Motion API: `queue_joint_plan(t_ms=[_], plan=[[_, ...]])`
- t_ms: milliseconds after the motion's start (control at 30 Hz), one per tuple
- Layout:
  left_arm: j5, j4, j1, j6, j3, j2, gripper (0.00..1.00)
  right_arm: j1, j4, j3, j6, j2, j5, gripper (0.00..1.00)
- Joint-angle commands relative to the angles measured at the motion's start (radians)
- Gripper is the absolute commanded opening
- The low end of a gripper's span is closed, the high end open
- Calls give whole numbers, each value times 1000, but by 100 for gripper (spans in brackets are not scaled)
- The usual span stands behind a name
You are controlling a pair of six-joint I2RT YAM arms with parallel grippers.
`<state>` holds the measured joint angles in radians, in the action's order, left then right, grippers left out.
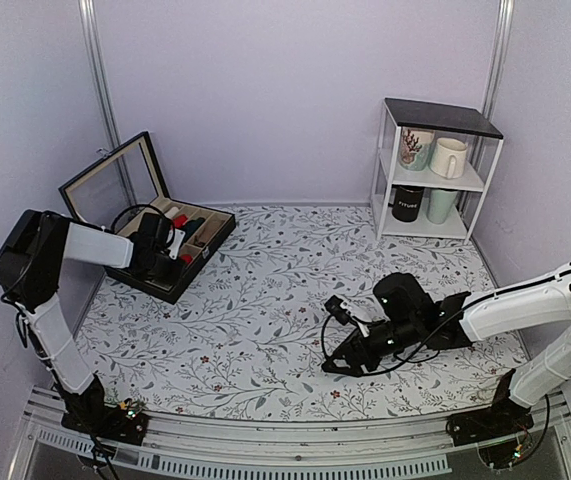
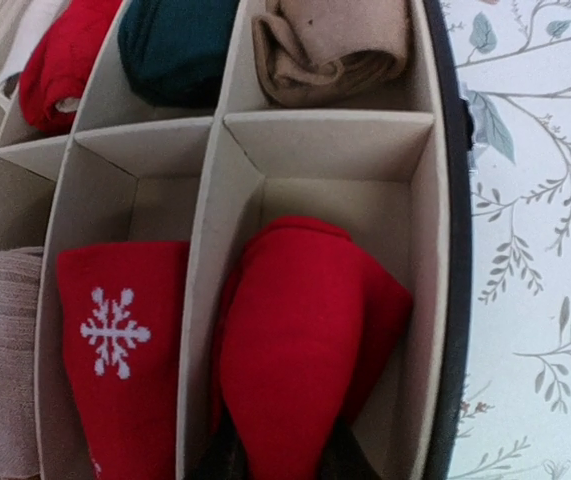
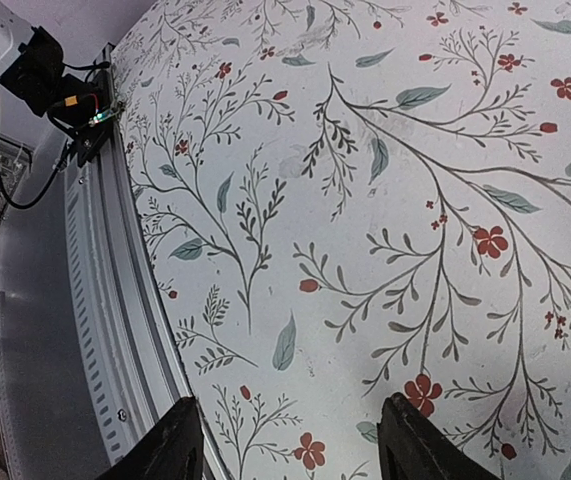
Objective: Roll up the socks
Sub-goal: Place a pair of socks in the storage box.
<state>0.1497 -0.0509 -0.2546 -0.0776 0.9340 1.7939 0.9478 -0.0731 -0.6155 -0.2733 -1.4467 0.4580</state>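
Where the left arm reaches into the open organizer box at the far left of the counter, its end effector sits low in one compartment. In the left wrist view the socks – a compact bright red roll – fill the cell against the box's outer wall, the one that borders the floral cloth. The left end effector has its dark fingers set narrow on either side of the roll's near end, and the fabric tapers in between them, pinched.

In the next cell to the left lies a red sock with a white snowflake, and a beige knit piece lies beyond it. The row further on holds a tan roll, a dark green roll and another red roll.

The right end effector hovers low over the near right part of the counter – well apart from the box. Its fingers stand wide with only patterned cloth between them. A small white shelf holding mugs stands at the far right.
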Motion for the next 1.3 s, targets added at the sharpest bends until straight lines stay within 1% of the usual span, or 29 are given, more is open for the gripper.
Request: queue_joint_plan(t_ms=[0,100,233,333,633,667,700,900,933,1267], plan=[[-12,-48,-2,16,17,30,17,-5,5,-30,-1,-25,14,61],[-7,-53,-4,15,34,26,21,-5,6,-37,1,-30,17,61],[4,-63,-11,11,55,19,23,-5,7,-44,3,-34,19,61],[15,-69,-15,7,68,16,27,-6,7,-43,4,-35,19,61],[49,-129,-21,-2,105,-3,29,-6,7,-51,5,-40,21,61],[53,-135,-21,-2,108,-5,34,-5,7,-51,5,-41,22,61],[56,-141,-22,-2,110,-7,36,-5,7,-53,5,-41,22,61],[65,-142,-21,-3,112,-21,38,-5,7,-51,6,-43,26,61],[64,-143,-22,-3,113,-24,41,-6,7,-51,6,-43,27,61],[75,-159,-30,-21,131,-83,44,-5,9,-64,10,-52,29,61]])
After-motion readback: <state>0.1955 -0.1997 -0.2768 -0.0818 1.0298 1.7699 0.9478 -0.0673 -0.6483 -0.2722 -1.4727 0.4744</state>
